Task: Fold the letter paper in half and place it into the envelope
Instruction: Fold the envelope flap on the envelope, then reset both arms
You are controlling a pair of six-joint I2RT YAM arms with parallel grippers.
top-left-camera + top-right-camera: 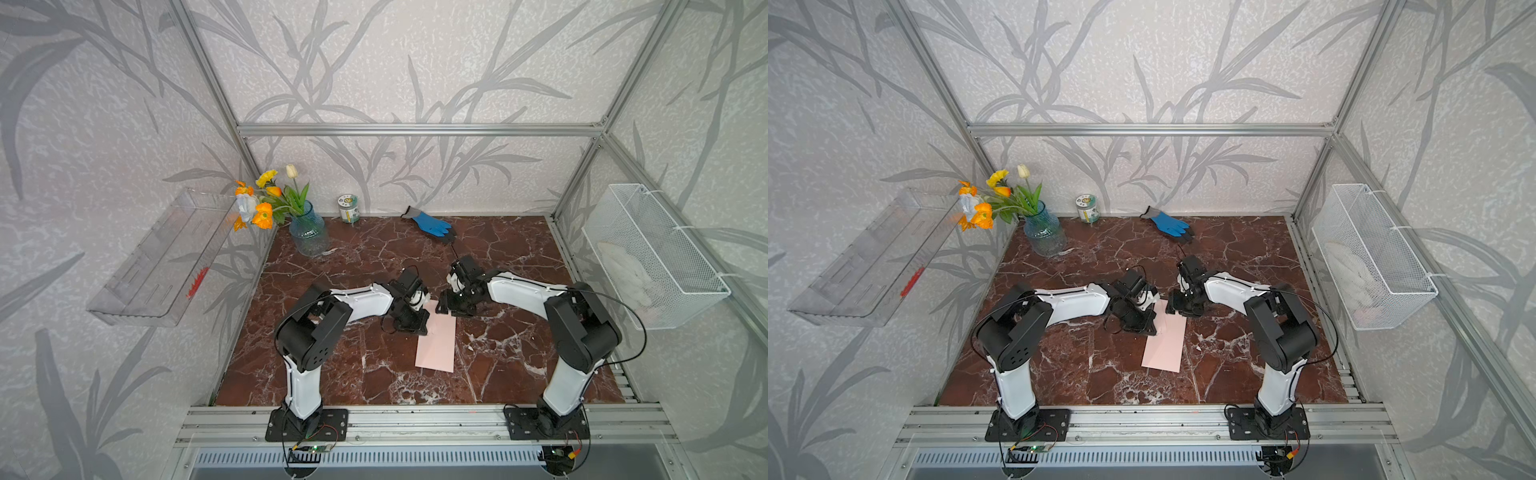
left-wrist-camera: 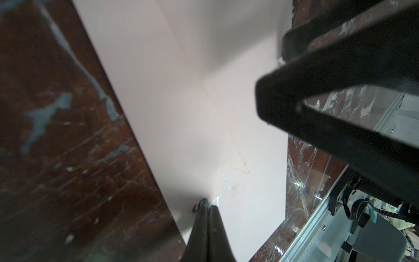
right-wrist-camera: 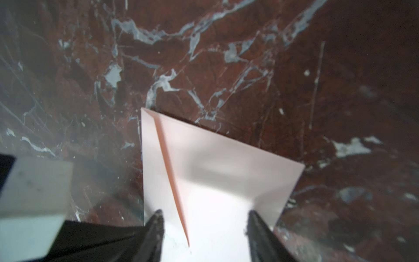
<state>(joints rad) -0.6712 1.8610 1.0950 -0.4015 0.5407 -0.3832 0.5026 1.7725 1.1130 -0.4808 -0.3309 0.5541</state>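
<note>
Pink envelope lies flat on the dark red marble-look table, between the two arms, long side running away from me. Plain, matte, sharp corners. In the right wrist view its diagonal seam gapes a little, showing a deeper pink inside.

No cream letter paper is visible anywhere. It may already be inside the envelope, but I cannot tell.

Left gripper: fingers pressed together, tips down on the envelope's surface near one long edge. It looks to be pinning rather than pinching; no paper shows between the fingers.

Right gripper: fingers spread wide, standing either side of the seam at the envelope's far short end. Nothing is held.

Handling, my guess: the envelope is very light, thin and limp when lifted, and will slide easily on the glossy table. It creases readily, so force should be low. The best hold is at a short edge or flap, with the other gripper pinning the body so that it does not skate.

Elsewhere: ribbed blue glass vase with orange and yellow flowers, small jar, blue glove, white wire basket and clear plastic tray, all well apart from the work.
</note>
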